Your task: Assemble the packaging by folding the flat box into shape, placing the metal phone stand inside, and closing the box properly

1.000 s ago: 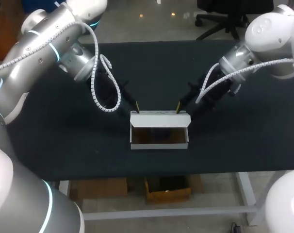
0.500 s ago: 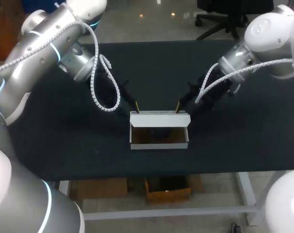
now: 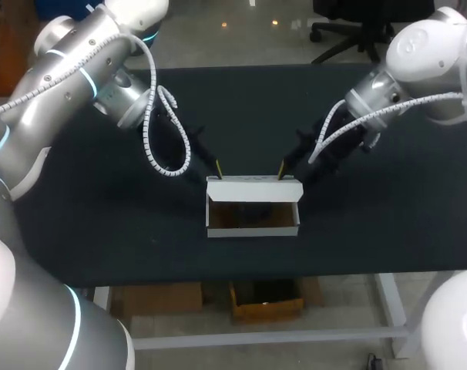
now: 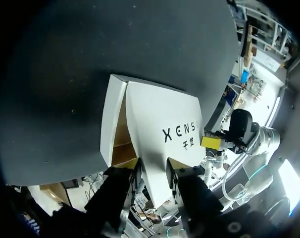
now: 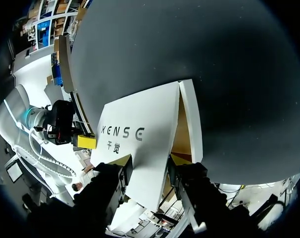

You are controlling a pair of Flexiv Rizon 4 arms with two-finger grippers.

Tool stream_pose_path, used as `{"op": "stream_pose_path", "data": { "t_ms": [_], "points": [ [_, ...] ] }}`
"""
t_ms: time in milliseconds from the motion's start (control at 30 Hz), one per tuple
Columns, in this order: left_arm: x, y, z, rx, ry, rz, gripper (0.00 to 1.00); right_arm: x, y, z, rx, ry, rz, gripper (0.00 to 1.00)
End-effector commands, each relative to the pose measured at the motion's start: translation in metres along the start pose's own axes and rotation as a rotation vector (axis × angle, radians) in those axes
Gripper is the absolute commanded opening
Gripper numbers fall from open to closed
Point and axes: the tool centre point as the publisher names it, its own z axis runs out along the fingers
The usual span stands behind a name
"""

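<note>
The white box point(image 3: 253, 228) stands folded at the table's middle, its top open toward the front. Its lid flap point(image 3: 253, 190) rises along the back wall. Something dark point(image 3: 253, 210) lies inside, too dim to identify. My left gripper point(image 3: 216, 169) is at the lid's back left corner and my right gripper point(image 3: 283, 169) at its back right corner. In the left wrist view the printed lid point(image 4: 162, 124) runs down between the spread fingers of the left gripper point(image 4: 151, 171). The right wrist view shows the lid point(image 5: 135, 134) likewise between the fingers of the right gripper point(image 5: 149, 163). Neither pair visibly pinches it.
The box sits on a black table top point(image 3: 102, 231), with bare cloth all around it. The table's front edge point(image 3: 241, 275) runs a short way in front of the box. Both arms slant in from the back corners.
</note>
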Motion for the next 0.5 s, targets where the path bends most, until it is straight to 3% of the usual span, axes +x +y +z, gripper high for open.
{"op": "stream_pose_path", "data": {
  "t_ms": [33, 500],
  "points": [
    [0.001, -0.009, 0.007, -0.051, 0.01, 0.003, 0.34, 0.004, 0.001, 0.006, 0.007, 0.003, 0.0, 0.44],
    [-0.009, -0.008, 0.009, -0.052, 0.025, 0.01, 0.34, -0.004, 0.001, 0.008, 0.008, 0.006, -0.001, 0.45]
  ]
}}
